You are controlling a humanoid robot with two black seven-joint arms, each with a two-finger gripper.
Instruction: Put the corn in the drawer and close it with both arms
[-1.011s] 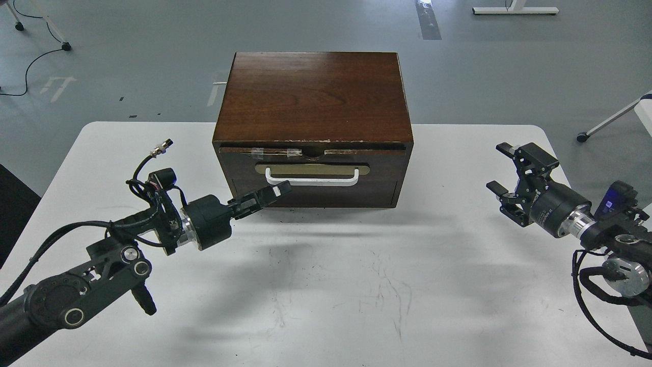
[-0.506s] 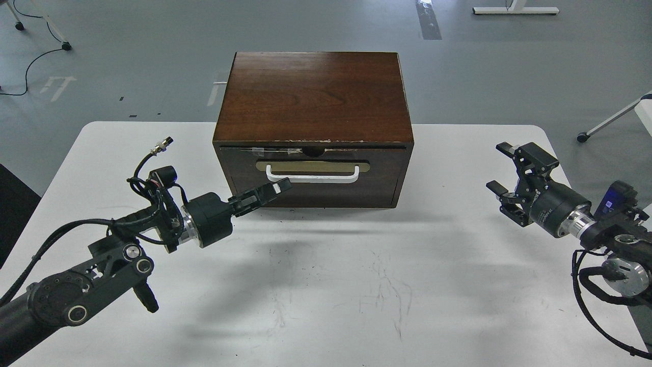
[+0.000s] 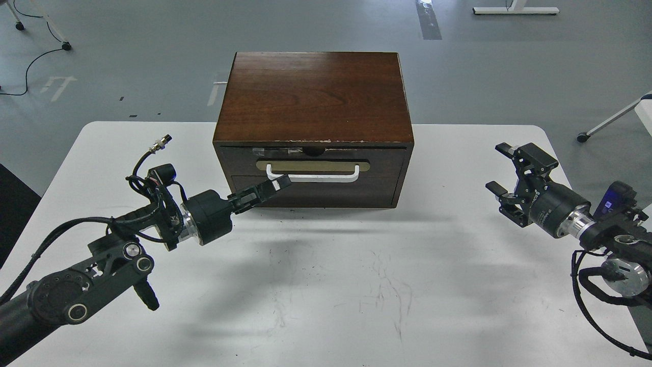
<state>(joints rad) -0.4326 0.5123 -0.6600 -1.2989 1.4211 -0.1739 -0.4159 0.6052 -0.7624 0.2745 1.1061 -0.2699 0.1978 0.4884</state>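
Observation:
The dark brown drawer (image 3: 313, 168) with its white bar handle (image 3: 311, 177) on a beige oval plate sits pushed into the wooden cabinet (image 3: 313, 97), its front nearly flush. The corn is hidden from view. My left gripper (image 3: 277, 184) has its fingers together, with the tips against the drawer front at the handle's left end. My right gripper (image 3: 496, 168) is open and empty, above the table to the right of the cabinet and well apart from it.
The white table (image 3: 326, 285) carries the cabinet at its far middle. A plain lower panel (image 3: 313, 196) lies under the drawer. Grey floor, cables and stand legs lie beyond the table.
The drawer has slid back into the cabinet, from slightly open to nearly flush. My left gripper moved forward with it, against its front. The right arm stayed almost still.

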